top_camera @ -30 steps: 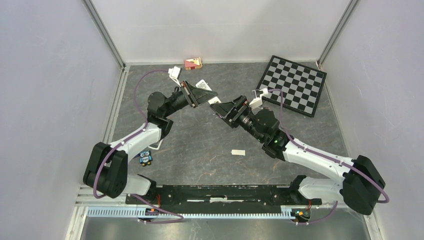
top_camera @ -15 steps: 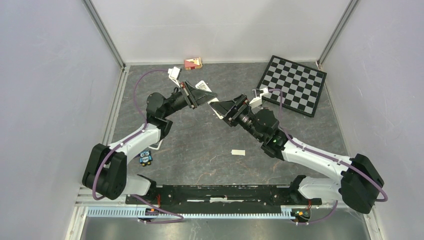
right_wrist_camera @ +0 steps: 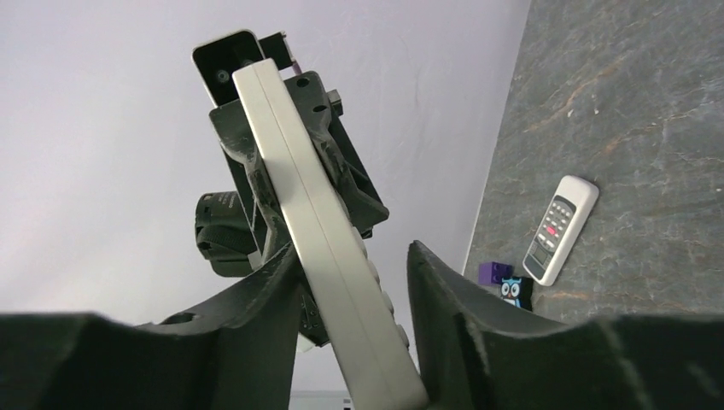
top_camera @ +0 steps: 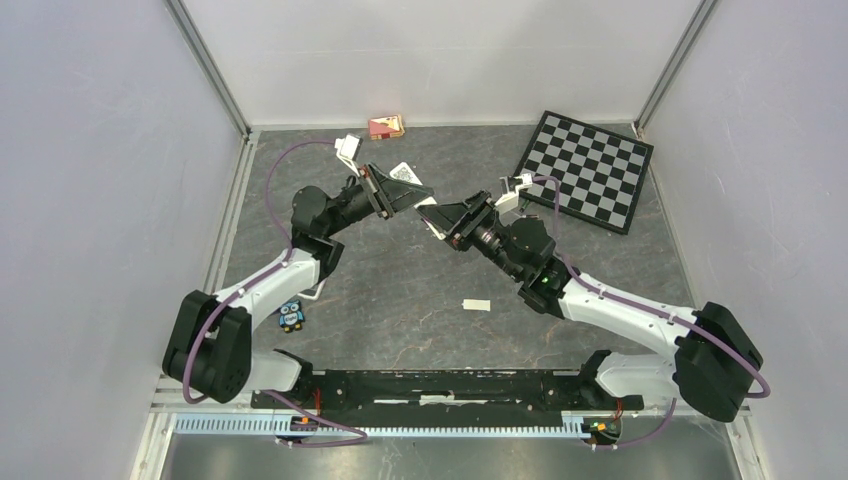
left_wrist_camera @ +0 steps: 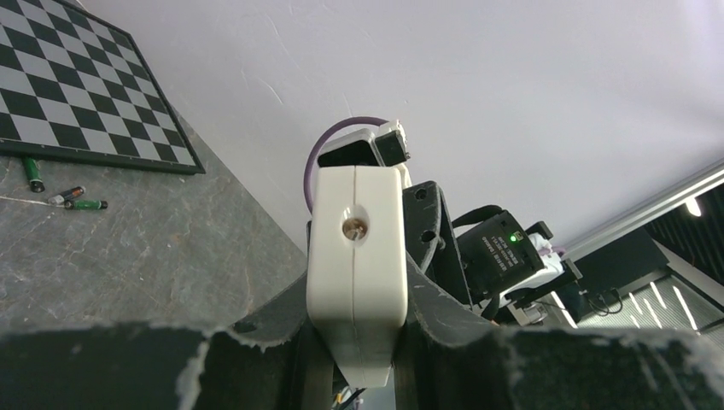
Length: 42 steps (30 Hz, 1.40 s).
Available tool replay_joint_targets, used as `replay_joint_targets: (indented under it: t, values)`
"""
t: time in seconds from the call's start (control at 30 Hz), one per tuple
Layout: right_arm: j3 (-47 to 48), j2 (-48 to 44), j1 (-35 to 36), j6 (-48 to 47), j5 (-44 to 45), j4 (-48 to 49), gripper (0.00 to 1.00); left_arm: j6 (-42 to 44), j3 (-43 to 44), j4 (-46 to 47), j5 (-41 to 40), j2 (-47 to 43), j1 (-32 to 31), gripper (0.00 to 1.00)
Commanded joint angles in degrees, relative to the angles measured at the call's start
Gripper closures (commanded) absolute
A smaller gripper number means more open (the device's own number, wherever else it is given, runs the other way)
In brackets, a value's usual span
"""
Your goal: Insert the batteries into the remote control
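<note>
A white remote control (top_camera: 428, 202) hangs in the air between both arms. My left gripper (top_camera: 410, 192) is shut on one end of it, and the end face (left_wrist_camera: 356, 248) sticks out past the jaws, toward the wrist camera. My right gripper (right_wrist_camera: 354, 256) straddles the other end (right_wrist_camera: 333, 273). One finger touches the remote's back, while a gap remains on the button side, so it stands open. Three slim batteries (left_wrist_camera: 75, 199) lie on the table by the chessboard (left_wrist_camera: 77, 94).
A second remote (right_wrist_camera: 559, 229) lies on the table beside an owl figure (right_wrist_camera: 512, 290) and a purple block (right_wrist_camera: 493, 272). A small white piece (top_camera: 476, 304) lies at mid-table. The chessboard (top_camera: 585, 170) is at back right and a red box (top_camera: 386, 126) at the back wall.
My right gripper has slid a little farther onto the remote and its jaws have narrowed round it. The left arm has held still.
</note>
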Motion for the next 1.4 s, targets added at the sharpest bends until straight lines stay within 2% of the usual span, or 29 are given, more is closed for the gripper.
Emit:
replay_joint_targets:
  t: [0.0,0.13,0.27,0.3,0.37,0.43,0.5,0.6,0.73,0.97,1.2,1.37]
  values:
    - [-0.99,-0.15,-0.16,0.48,-0.13,4.45,0.52,-0.24,1.18,0.86,0.67,-2.39,0.09,0.98]
    - [-2.46,-0.32,-0.24,0.40,-0.31,6.91,0.61,-2.42,1.76,0.34,0.43,-2.44,0.06,0.98]
    - [-3.30,-0.50,-0.35,0.16,-0.60,8.27,0.61,-2.92,2.58,-1.40,0.34,-2.66,0.10,0.98]
    - [-3.21,-0.55,-0.35,-0.20,-0.65,8.30,0.56,-2.84,2.63,-1.43,0.34,-2.83,0.09,0.98]
    - [-3.20,-0.74,-0.77,-1.41,-1.48,8.40,0.30,-2.40,2.68,-1.68,0.33,-2.99,0.08,0.98]
    - [-3.78,-1.79,-1.04,-3.20,-1.43,9.17,0.09,-1.58,2.64,-2.48,0.43,-3.07,0.09,0.98]
    - [-4.30,-3.13,-1.53,-5.46,-1.45,8.72,0.02,-1.03,2.73,-3.03,0.66,-3.14,0.19,0.98]
    - [-5.74,-5.04,-3.05,-6.70,-2.54,8.31,0.02,-0.49,2.92,-3.86,0.81,-3.45,0.14,0.98]
    - [-6.39,-5.46,-5.54,-8.90,-7.95,9.51,0.13,-0.53,3.07,-4.29,1.51,-3.58,0.15,0.98]
    - [-0.63,-3.62,-5.92,-20.84,-15.22,4.22,0.30,-0.36,3.11,-4.77,1.93,-3.52,0.15,0.98]
    - [0.21,-2.56,-6.02,-21.71,-15.18,2.09,0.59,-1.04,3.08,-4.32,2.53,-3.43,0.19,0.98]
    - [-0.71,-1.18,-6.00,-21.98,-17.46,3.16,0.69,-1.85,3.30,-4.40,2.70,-3.70,0.19,0.98]
